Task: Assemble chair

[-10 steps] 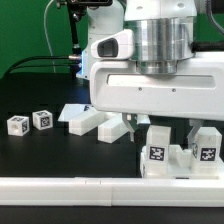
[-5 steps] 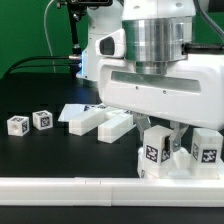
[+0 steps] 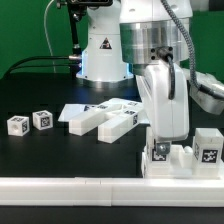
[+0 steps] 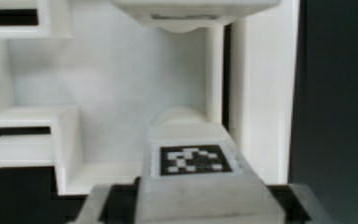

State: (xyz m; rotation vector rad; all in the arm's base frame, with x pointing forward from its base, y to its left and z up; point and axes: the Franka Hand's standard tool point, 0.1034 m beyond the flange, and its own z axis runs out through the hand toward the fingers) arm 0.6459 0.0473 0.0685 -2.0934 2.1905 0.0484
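Worktop (image 3: 30,150) is black, and going from the exterior view's left you first hit two small tagged cubes (image 3: 18,124) sitting just beside each other, well apart from the action. Next over, near the middle, are a couple of flat white pieces (image 3: 100,120) lying side by side, touching or nearly so, with dark tags on top. None of that is being handled.

Right of the middle the arm (image 3: 165,95) comes straight down with its wrist turned side-on to the camera. The hand (image 4: 194,205) is right on top of the tagged post (image 3: 158,155), which stands upright near the front edge of the worktop, tag facing the camera. A bit further to the exterior view's right there's a second tagged block (image 3: 207,150), also upright and clear of the arm.

Wrist view is pretty clear about the lineup: the tagged post is dead centre between the fingers, tag facing the lens, with a white stepped frame (image 4: 25,100) just beside it.

The fingers are actually clamped on the post. The arm partly hides them in the exterior view and they're a grey blur in the wrist view.

Across the very front runs the long white rail (image 3: 110,187), in front of everything.
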